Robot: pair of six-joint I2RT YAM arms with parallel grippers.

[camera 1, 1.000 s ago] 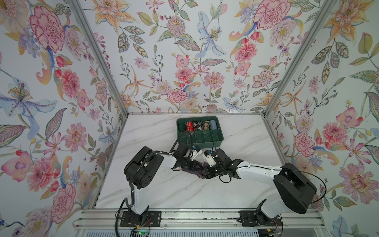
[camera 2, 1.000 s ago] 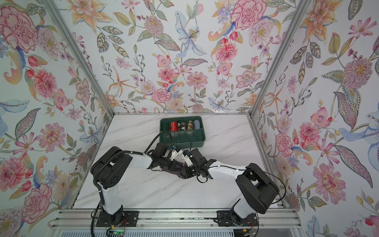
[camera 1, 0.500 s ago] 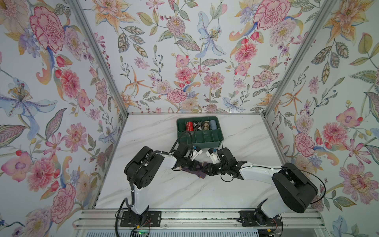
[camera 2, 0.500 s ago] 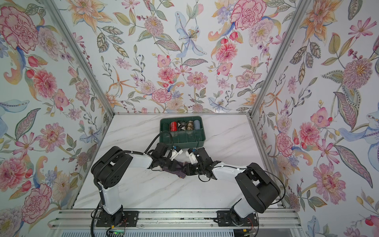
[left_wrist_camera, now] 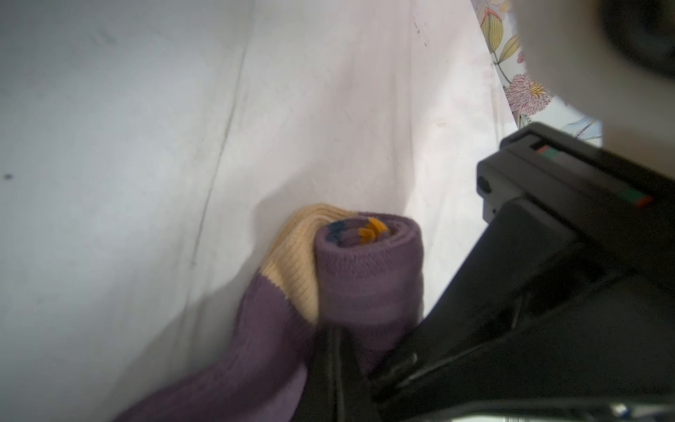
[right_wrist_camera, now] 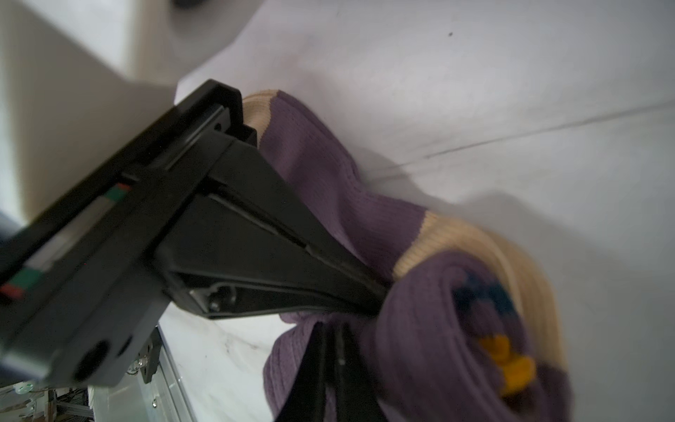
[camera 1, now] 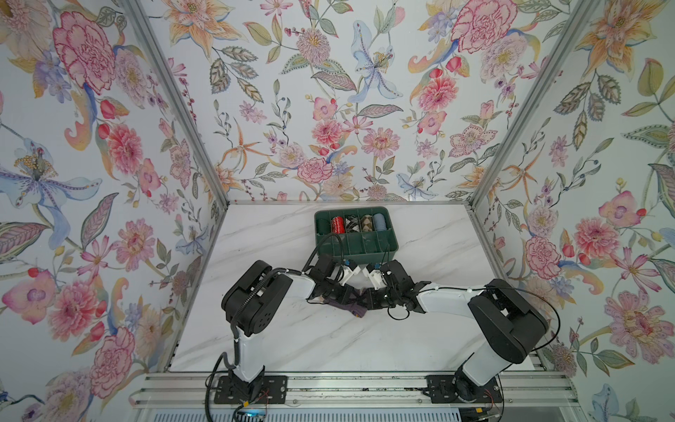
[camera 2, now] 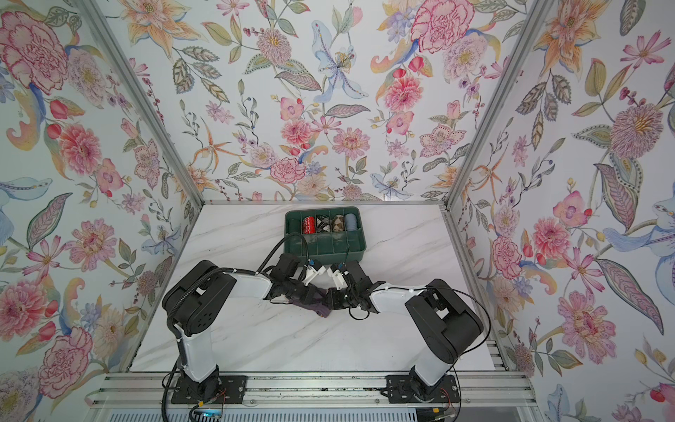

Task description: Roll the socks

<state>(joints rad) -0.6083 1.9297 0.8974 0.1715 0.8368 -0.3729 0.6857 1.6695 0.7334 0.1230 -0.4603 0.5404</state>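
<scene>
**Both pincers clamped on the socks, roll half made**

Left pincer (right_wrist_camera: 375,305) is closed right down, tips nipped into the purple knit just beside the rolled end. Right pincer (right_wrist_camera: 331,330) comes in from the opposite side and is closed too. Its thin fingers are pressed together with a fold of the same fabric bunched round them, so it looks like both have hold of the socks (left_wrist_camera: 365,277). The two sets of tips are just about touching.

The socks are only partly rolled. One end is a tight coil, with navy and orange stripes showing in its core and a tan patch wrapped against its side. The rest trails off loose alongside the left pincer and ends in another tan bit.

The whole lot sits on the bench (camera 1: 292,339), roughly in the middle, about midway between its left and right edges.

Further out, a green tray (camera 1: 356,248) sits at the middle of the far edge, near the socks but apart from them. Its back row holds a red roll (camera 1: 337,225), two diamond-patterned ones and a blue roll (camera 1: 380,221).
</scene>
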